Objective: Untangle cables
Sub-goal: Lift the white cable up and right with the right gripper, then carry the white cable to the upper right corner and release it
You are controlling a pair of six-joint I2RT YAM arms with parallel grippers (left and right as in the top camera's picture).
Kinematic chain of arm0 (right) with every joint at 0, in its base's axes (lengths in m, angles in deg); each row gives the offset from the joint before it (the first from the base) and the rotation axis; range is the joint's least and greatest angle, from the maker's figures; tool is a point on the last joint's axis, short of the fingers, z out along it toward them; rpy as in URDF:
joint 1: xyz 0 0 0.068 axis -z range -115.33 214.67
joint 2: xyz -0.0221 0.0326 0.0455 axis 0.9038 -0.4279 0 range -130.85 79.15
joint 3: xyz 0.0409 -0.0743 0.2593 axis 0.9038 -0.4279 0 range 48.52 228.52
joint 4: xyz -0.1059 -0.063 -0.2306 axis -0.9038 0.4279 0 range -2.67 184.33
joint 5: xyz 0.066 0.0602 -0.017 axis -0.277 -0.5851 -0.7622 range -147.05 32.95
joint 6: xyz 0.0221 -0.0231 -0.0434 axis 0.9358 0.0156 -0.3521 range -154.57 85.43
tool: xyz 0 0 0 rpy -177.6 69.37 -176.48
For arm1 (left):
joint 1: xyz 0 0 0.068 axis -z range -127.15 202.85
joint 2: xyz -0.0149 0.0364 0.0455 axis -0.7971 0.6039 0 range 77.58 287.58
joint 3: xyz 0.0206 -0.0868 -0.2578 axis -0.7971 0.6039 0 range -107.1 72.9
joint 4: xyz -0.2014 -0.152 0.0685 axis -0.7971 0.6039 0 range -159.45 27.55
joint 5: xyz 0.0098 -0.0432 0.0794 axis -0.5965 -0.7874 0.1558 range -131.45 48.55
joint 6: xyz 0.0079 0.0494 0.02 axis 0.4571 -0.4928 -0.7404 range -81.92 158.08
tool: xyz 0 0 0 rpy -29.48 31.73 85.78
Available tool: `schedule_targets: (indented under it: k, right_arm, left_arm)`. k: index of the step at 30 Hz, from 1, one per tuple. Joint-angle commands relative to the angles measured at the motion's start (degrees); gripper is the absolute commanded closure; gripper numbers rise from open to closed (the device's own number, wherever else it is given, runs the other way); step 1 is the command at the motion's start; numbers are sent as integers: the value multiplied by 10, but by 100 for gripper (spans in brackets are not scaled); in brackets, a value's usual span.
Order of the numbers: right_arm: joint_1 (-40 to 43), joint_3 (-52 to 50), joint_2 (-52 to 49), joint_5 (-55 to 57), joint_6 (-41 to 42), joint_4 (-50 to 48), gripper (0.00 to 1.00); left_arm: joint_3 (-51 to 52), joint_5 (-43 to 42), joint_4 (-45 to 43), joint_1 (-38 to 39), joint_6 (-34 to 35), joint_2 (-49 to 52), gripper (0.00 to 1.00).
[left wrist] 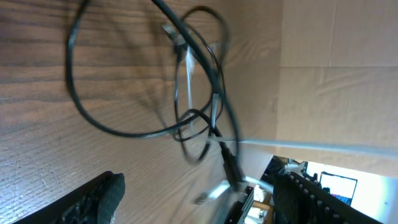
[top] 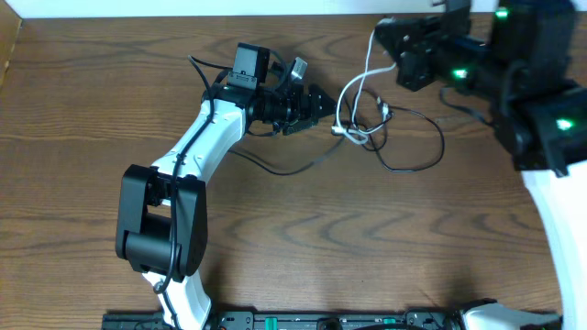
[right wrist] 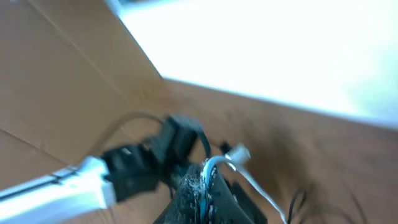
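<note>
The white cable point(top: 351, 88) and the black cable point(top: 431, 154) are tangled in a knot on the wooden table at centre right. My right gripper point(top: 383, 37) is shut on the white cable's upper end, which runs down to the knot. In the right wrist view the white cable point(right wrist: 249, 182) comes out of the shut jaws point(right wrist: 208, 183). My left gripper point(top: 321, 103) is open just left of the knot. In the left wrist view its jaws point(left wrist: 205, 199) are wide apart, with the black cable's loops point(left wrist: 93, 121) and the white cable point(left wrist: 188, 81) ahead.
A black cord point(top: 275, 170) trails on the table under my left arm. A cardboard wall point(left wrist: 336, 68) stands at the left of the table. The table's back edge point(top: 183, 18) runs along the top.
</note>
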Motion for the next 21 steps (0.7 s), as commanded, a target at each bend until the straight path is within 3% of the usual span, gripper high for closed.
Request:
schedule_targets:
  k: [1, 6, 13, 21]
  right_arm:
    - [20, 30, 47, -61, 19, -25, 99]
    - [38, 30, 80, -64, 24, -40, 99]
    - [52, 30, 72, -42, 13, 31, 99]
    - [108, 30, 65, -38, 14, 49, 99]
  left_arm:
    - [-5, -16, 1, -1, -43, 0, 17]
    - [-5, -16, 0, -1, -75, 0, 17]
    - [-5, -15, -2, -20, -158, -3, 17]
    - [-5, 2, 15, -106, -160, -22, 18]
